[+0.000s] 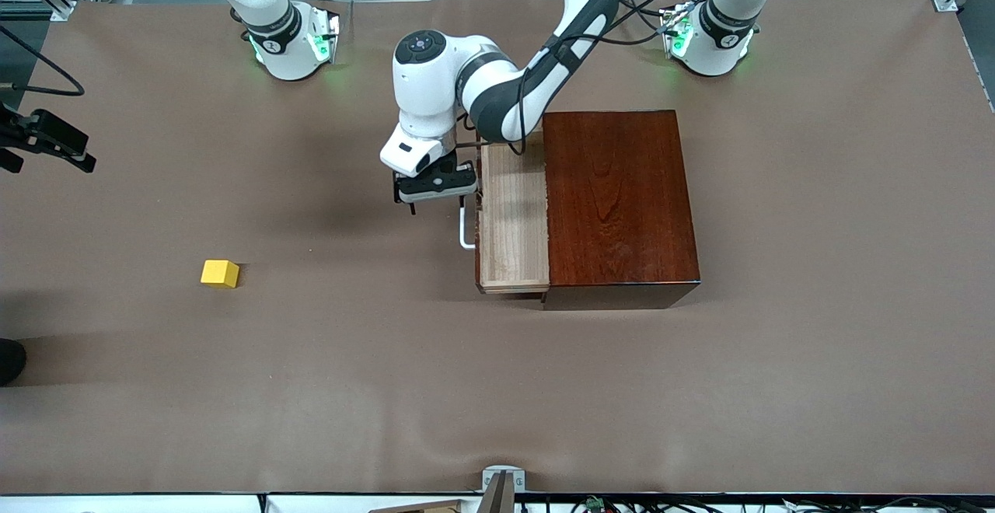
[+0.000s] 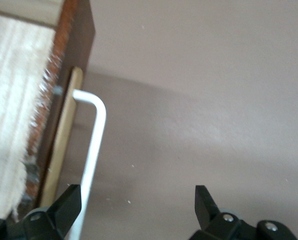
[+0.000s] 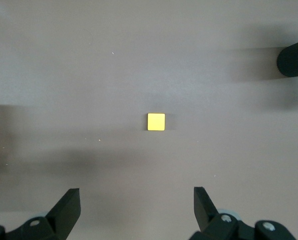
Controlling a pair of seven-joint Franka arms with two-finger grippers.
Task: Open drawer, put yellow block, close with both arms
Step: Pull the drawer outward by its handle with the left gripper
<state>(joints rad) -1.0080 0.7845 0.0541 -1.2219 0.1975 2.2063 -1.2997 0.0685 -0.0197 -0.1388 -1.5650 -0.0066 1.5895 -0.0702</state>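
Note:
The drawer [image 1: 513, 218] stands partly pulled out of the dark reddish-brown box [image 1: 622, 202], toward the right arm's end of the table. Its white handle [image 1: 465, 232] is free. My left gripper [image 1: 434, 196] hangs open just in front of the drawer, by the handle's end farther from the front camera. In the left wrist view the handle [image 2: 93, 145] runs close past one finger [image 2: 68, 205] of the left gripper [image 2: 137, 200], ungripped. The yellow block [image 1: 220, 273] lies alone on the table. My right gripper [image 3: 137, 197] is open, high over the yellow block [image 3: 156, 121].
Brown cloth [image 1: 389, 389] covers the table. My right gripper juts in at the right arm's end. A dark rounded object [image 1: 9, 361] sits at that same edge, nearer the front camera than the block.

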